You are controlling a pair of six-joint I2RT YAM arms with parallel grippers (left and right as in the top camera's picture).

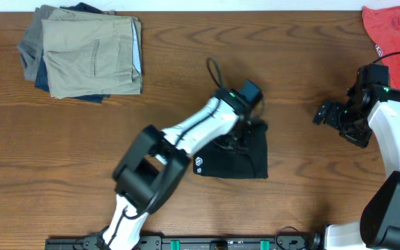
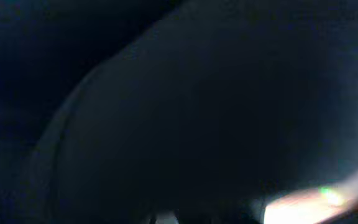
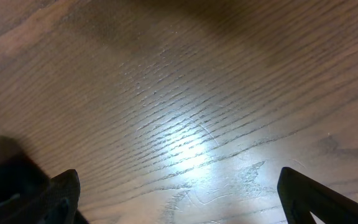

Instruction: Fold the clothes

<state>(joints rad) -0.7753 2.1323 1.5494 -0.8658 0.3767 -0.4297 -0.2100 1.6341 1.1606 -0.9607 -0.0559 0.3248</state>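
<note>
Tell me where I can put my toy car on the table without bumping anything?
Bare wood lies along the top middle, between the folded trousers and the red shirt; at the lower left, below the trousers and left of the left arm; and between the black garment and the right arm. Crowded: the middle, where the left arm covers the garment.

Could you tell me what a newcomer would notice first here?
The black garment lies folded at the middle of the table, the left arm stretched over it. Folded trousers are stacked in the far left corner, a red shirt lies in the far right, and the right fingers stand open over bare wood.
</note>
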